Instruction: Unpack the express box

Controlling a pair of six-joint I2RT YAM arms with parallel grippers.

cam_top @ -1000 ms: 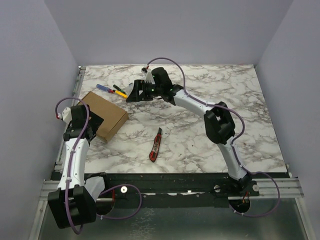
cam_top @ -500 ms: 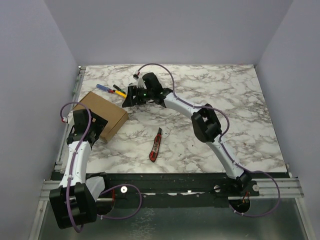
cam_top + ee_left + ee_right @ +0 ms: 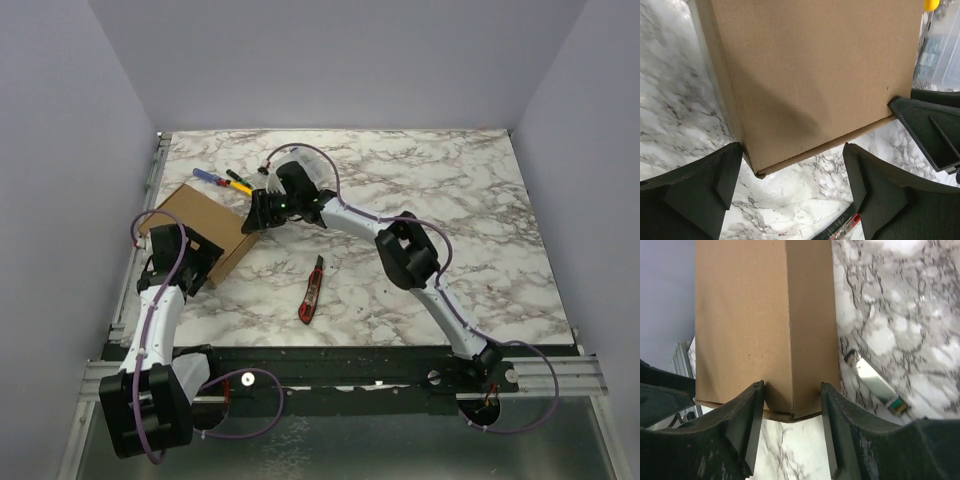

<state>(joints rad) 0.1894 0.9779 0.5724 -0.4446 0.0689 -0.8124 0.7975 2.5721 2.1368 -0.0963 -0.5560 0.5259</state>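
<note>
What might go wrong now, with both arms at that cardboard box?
The left gripper and right gripper each straddle only a corner of the express box, so it may twist or slide instead of opening. Shoved toward the far edge, it might hit the screwdrivers lying just beyond it.

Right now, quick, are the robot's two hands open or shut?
Left gripper: open, express box corner between its fingers.
Right gripper: astride the box's other corner; part open.
</note>
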